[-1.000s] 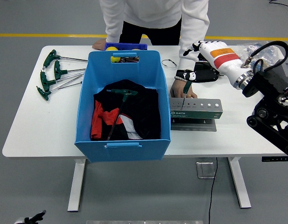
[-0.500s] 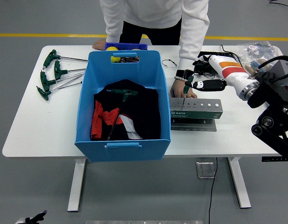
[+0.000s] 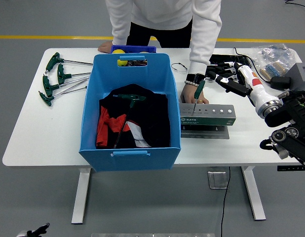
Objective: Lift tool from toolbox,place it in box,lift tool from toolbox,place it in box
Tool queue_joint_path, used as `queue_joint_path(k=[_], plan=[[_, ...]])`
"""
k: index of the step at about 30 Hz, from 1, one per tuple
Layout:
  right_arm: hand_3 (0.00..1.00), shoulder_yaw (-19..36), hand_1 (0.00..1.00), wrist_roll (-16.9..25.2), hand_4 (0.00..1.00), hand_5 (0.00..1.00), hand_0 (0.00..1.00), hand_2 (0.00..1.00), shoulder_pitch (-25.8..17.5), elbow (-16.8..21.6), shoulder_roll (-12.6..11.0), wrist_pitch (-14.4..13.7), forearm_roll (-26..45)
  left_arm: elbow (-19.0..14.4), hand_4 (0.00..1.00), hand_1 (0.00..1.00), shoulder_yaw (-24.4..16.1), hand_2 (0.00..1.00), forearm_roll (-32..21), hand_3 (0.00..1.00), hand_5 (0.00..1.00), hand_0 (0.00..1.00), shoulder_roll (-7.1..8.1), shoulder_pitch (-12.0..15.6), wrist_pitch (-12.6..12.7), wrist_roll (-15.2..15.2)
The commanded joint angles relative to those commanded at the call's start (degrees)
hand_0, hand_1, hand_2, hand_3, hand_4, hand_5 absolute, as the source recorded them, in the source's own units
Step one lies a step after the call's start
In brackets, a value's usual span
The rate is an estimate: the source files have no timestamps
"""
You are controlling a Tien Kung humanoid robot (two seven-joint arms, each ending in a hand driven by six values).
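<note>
A grey toolbox holder lies on the table right of the blue box. One green T-handle tool stands upright in its left end. My right hand is just right of that handle, fingers spread, holding nothing. A person's hand rests at the holder's left end, beside the tool. Inside the blue box, another green T-handle tool lies on black and red cloth. My left hand just shows at the bottom left edge of the view.
Several green T-handle wrenches lie at the table's left. A blue tray with yellow balls sits behind the box. A plastic bag and a grey device are at the far right. The person leans over the far edge.
My right arm has shifted a little and turned. The hand has moved off the green tool's handle to its right. The tool still stands in the holder.
</note>
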Motion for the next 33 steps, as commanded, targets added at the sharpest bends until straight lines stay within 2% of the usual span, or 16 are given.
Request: queue_joint_path(k=[8,12,18,22,33], plan=[[0.815,-2.1,0.505,2.3,0.951,0.758,0.412,0.671,-2.0,1.2,0.4,-1.8,19.4,0.0,0.724,0.840,0.4,0.817,-0.4,0.612,0.553,0.851,0.00,0.0,0.0,-0.1],[0.818,-3.5,0.502,2.8,0.954,0.771,0.412,0.670,-1.8,0.2,1.0,-2.1,28.4,0.0,0.722,0.840,0.4,0.816,-0.4,0.612,0.548,0.851,-0.01,0.0,0.0,-0.1],[0.834,-5.0,0.500,2.8,0.958,0.779,0.413,0.671,-0.5,-3.5,2.4,-1.5,44.2,0.0,0.723,0.839,0.4,0.816,-0.3,0.612,0.550,0.851,-0.03,0.0,0.0,0.0],[0.835,-5.6,0.500,2.7,0.956,0.784,0.417,0.672,0.1,-4.4,2.8,-1.3,46.7,0.0,0.723,0.840,0.4,0.816,-0.2,0.611,0.550,0.852,-0.04,0.0,0.0,0.0],[0.837,-6.7,0.500,2.6,0.954,0.791,0.419,0.674,1.7,-5.6,4.6,-1.0,47.1,0.0,0.723,0.839,0.3,0.816,0.3,0.611,0.551,0.851,-0.06,0.1,-0.1,0.1]])
